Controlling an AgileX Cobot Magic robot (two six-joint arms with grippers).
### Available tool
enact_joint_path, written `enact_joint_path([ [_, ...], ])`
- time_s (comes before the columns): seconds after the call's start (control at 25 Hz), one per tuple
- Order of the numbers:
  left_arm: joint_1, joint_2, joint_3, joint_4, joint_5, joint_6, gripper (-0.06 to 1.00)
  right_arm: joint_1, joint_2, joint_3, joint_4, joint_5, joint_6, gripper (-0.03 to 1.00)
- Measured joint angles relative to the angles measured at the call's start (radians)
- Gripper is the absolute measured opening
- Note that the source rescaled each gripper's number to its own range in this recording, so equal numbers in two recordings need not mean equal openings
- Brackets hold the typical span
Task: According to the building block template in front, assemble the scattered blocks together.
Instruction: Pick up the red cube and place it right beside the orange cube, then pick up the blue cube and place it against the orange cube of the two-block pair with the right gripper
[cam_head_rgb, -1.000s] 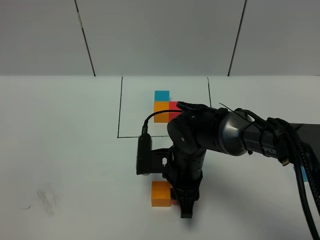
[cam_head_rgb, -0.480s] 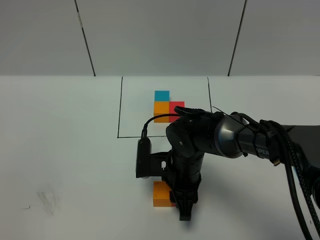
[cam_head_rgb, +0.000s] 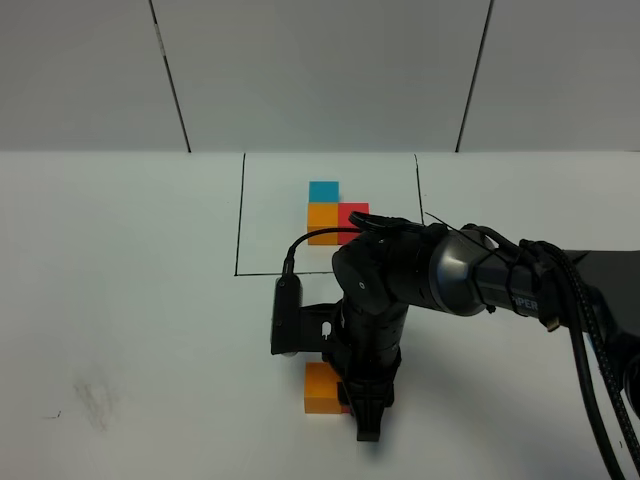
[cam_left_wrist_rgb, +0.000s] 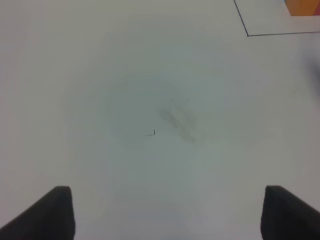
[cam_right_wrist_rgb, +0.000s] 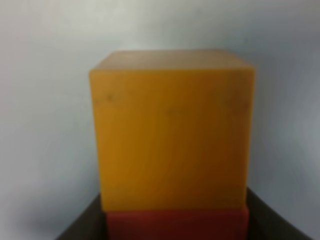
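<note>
The building block template (cam_head_rgb: 334, 207), a blue, an orange and a red cube in a thin black outline, lies at the table's middle back. Its orange cube and the outline's corner show in the left wrist view (cam_left_wrist_rgb: 303, 7). A loose orange cube (cam_head_rgb: 320, 388) sits near the front, filling the right wrist view (cam_right_wrist_rgb: 172, 130). A loose red cube (cam_right_wrist_rgb: 177, 223) touches its side, showing as a sliver from above (cam_head_rgb: 346, 405). My right gripper (cam_head_rgb: 364, 420) points down, shut on the red cube. The loose blue cube is hidden. My left gripper (cam_left_wrist_rgb: 175, 215) is open over bare table.
The right arm (cam_head_rgb: 470, 275) reaches across the middle from the right and covers the table behind the loose cubes. A faint grey smudge (cam_head_rgb: 98, 400) marks the table front left, also in the left wrist view (cam_left_wrist_rgb: 177, 120).
The right gripper has shifted slightly toward the front and lower, and the arm now covers more of the orange cube. The left gripper has not visibly moved.
</note>
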Motion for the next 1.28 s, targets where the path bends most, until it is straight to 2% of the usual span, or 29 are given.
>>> enact_joint_path([
  [0.2, 0.000, 0.000, 0.000, 0.000, 0.000, 0.000, 0.66, 0.000, 0.000, 0.000, 0.000, 0.003, 0.000, 0.00],
  [0.28, 0.000, 0.000, 0.000, 0.000, 0.000, 0.000, 0.66, 0.000, 0.002, 0.000, 0.000, 0.006, 0.001, 0.04],
  [0.32, 0.000, 0.000, 0.000, 0.000, 0.000, 0.000, 0.66, 0.000, 0.004, 0.000, 0.004, 0.008, 0.001, 0.13],
  [0.52, 0.000, 0.000, 0.000, 0.000, 0.000, 0.000, 0.66, 0.000, 0.006, -0.004, -0.009, 0.018, 0.077, 0.72],
  [0.64, 0.000, 0.000, 0.000, 0.000, 0.000, 0.000, 0.66, 0.000, -0.038, -0.012, -0.067, 0.034, 0.194, 0.91],
  [0.8, 0.000, 0.000, 0.000, 0.000, 0.000, 0.000, 0.66, -0.021, -0.146, -0.014, -0.139, 0.101, 0.425, 0.92],
  [1.04, 0.000, 0.000, 0.000, 0.000, 0.000, 0.000, 0.66, -0.170, -0.259, -0.010, -0.183, 0.277, 0.849, 0.78],
  [1.12, 0.000, 0.000, 0.000, 0.000, 0.000, 0.000, 0.66, -0.221, -0.290, 0.015, -0.224, 0.278, 0.954, 0.72],
  [1.28, 0.000, 0.000, 0.000, 0.000, 0.000, 0.000, 0.66, -0.331, -0.343, 0.094, -0.264, 0.226, 1.053, 0.67],
])
